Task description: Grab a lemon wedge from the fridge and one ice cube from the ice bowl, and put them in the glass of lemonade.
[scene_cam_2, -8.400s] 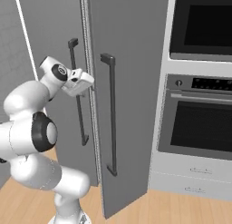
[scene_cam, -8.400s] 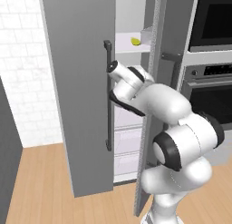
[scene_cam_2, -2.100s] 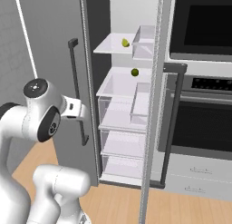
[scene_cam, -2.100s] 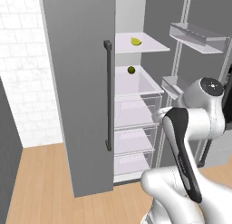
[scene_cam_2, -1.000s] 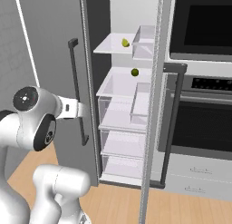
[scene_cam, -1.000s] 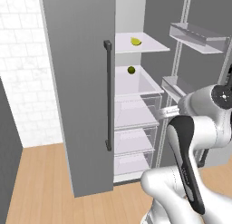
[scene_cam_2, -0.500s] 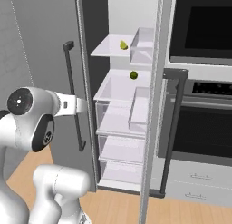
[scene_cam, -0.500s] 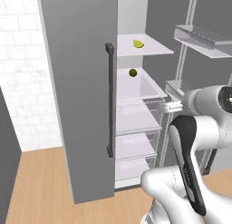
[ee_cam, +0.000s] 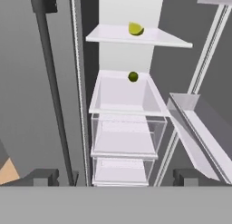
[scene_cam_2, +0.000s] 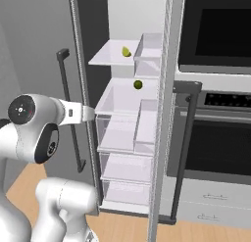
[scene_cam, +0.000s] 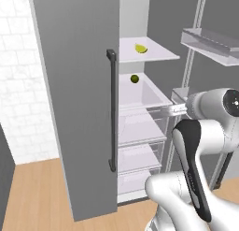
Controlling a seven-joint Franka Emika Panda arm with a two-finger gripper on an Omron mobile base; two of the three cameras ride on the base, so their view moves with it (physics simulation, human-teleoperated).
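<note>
We've rolled closer to the fridge (scene_cam: 79,85) since half a second back, its shelves looming larger. Our jaws stand wide apart, holding nothing, the gripper (ee_cam: 115,177) facing the open compartment. Beyond it sits a small green fruit (ee_cam: 132,76); higher, on the top shelf (ee_cam: 113,36), the lemon wedge (ee_cam: 135,29).
</note>
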